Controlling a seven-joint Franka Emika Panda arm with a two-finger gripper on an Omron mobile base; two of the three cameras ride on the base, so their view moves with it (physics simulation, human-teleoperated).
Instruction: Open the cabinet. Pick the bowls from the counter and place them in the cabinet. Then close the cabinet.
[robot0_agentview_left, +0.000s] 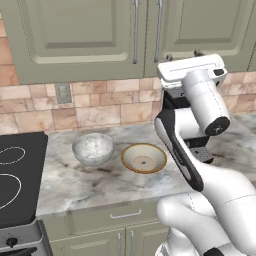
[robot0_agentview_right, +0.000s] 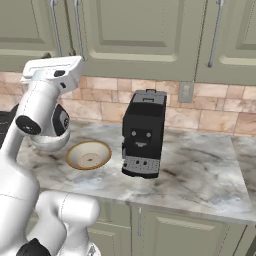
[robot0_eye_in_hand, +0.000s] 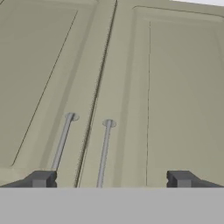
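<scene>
1. The end effector (robot0_eye_in_hand: 109, 179) faces the shut cabinet (robot0_eye_in_hand: 131, 65), fingers spread apart, holding nothing.
2. Below the cabinet, the speckled bowl (robot0_agentview_left: 93, 148) and tan bowl (robot0_agentview_left: 144, 158) sit side by side on the table (robot0_agentview_left: 80, 182).

Lighting is even and moderately bright in all views, with no glare or blown highlights. No clear shadows lie under the bowls (robot0_agentview_left: 93, 148) at centre frame or below the cabinet (robot0_agentview_left: 75, 35) along the top. Rendering is slightly soft, without edge distortion.
</scene>
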